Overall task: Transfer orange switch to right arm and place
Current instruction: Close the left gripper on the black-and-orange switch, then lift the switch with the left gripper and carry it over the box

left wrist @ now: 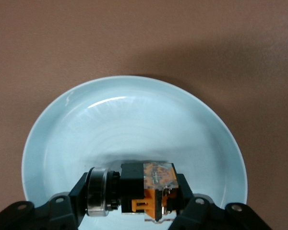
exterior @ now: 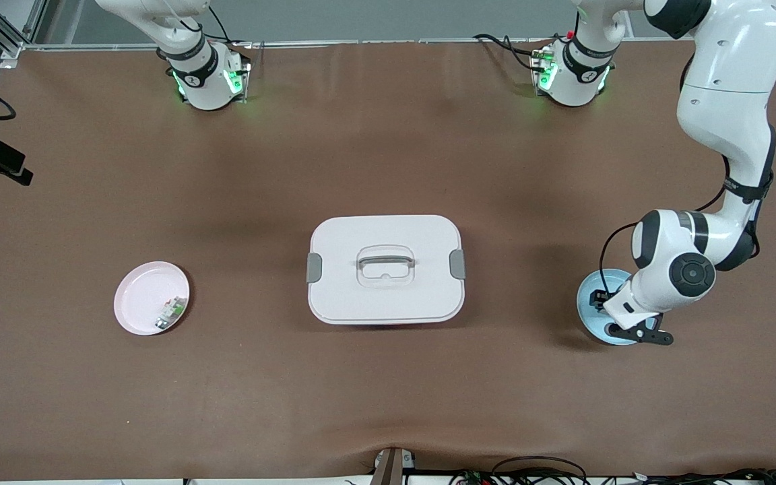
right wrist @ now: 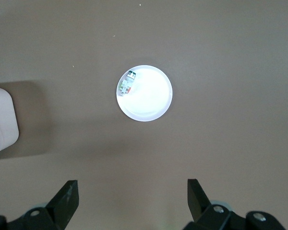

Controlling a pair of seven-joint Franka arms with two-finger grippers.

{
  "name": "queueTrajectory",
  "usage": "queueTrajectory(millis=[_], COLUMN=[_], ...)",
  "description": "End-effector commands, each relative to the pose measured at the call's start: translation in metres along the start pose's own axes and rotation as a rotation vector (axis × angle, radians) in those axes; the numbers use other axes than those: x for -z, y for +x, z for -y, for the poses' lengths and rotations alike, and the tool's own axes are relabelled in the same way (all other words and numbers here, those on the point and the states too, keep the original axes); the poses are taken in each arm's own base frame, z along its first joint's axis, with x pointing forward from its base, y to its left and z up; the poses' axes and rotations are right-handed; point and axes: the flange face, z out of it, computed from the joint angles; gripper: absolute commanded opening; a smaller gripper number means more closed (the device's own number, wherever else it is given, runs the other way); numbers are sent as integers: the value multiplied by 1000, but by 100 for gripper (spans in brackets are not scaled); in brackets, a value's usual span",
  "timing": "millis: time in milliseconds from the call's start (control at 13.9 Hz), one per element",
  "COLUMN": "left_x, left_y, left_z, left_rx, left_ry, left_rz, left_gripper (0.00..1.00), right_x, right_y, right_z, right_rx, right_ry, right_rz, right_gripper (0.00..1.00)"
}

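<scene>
The brown bench (exterior: 388,377) carries three things in a row across its middle. Largest is a white lidded box (exterior: 386,269) with grey side latches and a recessed handle in its lid, standing at the centre. Toward the right arm's end lies a pale pink plate (exterior: 142,296), and on its rim side nearest the box sits a small white-and-green part (exterior: 172,312); the right wrist view shows the same plate (right wrist: 151,98) with that part (right wrist: 126,83) near its edge. Toward the left arm's end lies a light blue plate (exterior: 593,300), seen close in the left wrist view (left wrist: 134,120).

The left arm bends down from its base, and the left tool (exterior: 620,316) is down in the blue plate. Its fingers are pressed together on the orange switch (left wrist: 146,191), a black blocky piece with orange markings and a round metal-ringed end, which sits low in the plate between the fingers (left wrist: 62,208).

The right tool (right wrist: 132,196) waits high over the bare bench near the pink plate, its fingers spread wide and holding nothing
</scene>
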Motion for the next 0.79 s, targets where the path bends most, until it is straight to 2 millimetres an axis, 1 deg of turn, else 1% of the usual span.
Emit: queueTrajectory(millis=[0, 216, 288, 432, 505, 577, 721], left_x=[36, 88, 104, 134, 150, 170, 206], left_y=[-4, -5, -8, -15, -17, -18, -26], left_z=[12, 20, 27, 33, 34, 36, 34], left_rx=[51, 211, 291, 412, 456, 498, 619], left_ry=[-7, -76, -98, -144, -182, -226, -283], left_rz=[-10, -13, -4, 15, 31, 47, 98], left_gripper=[28, 29, 29, 29, 29, 29, 29], right_x=[4, 5, 5, 5, 4, 5, 4], right_y=[-3, -2, -2, -2, -2, -2, -1], right_z=[-1, -4, -5, -7, -8, -10, -12], right_rx=[13, 22, 20, 15, 19, 20, 18], right_ry=[-8, -8, -8, 26, 47, 49, 51], right_rz=[-9, -12, -13, -14, -12, -13, -13], right_gripper=[100, 100, 100, 100, 100, 100, 100])
